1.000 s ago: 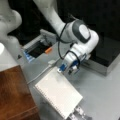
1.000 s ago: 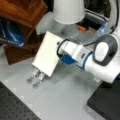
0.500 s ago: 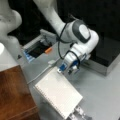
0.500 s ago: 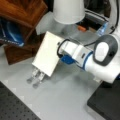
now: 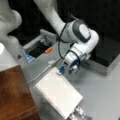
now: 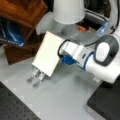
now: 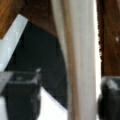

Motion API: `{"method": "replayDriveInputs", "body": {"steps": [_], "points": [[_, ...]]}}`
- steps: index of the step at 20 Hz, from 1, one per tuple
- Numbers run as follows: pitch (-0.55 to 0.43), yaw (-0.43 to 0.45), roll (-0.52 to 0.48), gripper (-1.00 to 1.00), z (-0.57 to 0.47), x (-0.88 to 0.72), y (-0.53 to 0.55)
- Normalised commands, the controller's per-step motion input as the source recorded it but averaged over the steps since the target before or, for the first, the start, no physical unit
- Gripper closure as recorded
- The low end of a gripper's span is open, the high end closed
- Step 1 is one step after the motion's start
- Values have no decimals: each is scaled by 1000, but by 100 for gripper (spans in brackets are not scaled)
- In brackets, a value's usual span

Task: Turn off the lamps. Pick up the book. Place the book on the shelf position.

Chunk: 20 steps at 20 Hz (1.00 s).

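My gripper (image 5: 65, 70) is closing on one short edge of the book (image 5: 58, 96), a flat white notebook with spiral holes along one long side. The book (image 6: 47, 53) is tilted above the grey table, over two perforated metal strips (image 6: 35, 76). In the wrist view the book (image 7: 80, 62) runs edge-on between my dark fingers (image 7: 20, 95). The shelf position, a reddish-brown wooden board (image 5: 15, 95), lies at a front view's lower left, beside the book. The wood (image 6: 22, 10) also shows at a front view's top left. A white lamp shade (image 6: 68, 10) stands behind the book.
A black-topped metal box (image 5: 107, 55) stands at a front view's right, and its corner (image 6: 105, 105) shows at a front view's bottom right. An open grey case (image 5: 37, 50) with an orange part sits behind my arm. A blue object (image 6: 10, 35) lies under the wood.
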Motion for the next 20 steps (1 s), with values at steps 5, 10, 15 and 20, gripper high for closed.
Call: {"method": "replayDriveInputs", "body": {"steps": [5,10,15,20], "points": [[-129,26,-234,-100,-198,-81,56],[-133,41,-246,-100,-230,-102,18],[-125,67,-257,-100,-211,-116,-23],[-74,83,-297,-100,-144,-131,-33]]}}
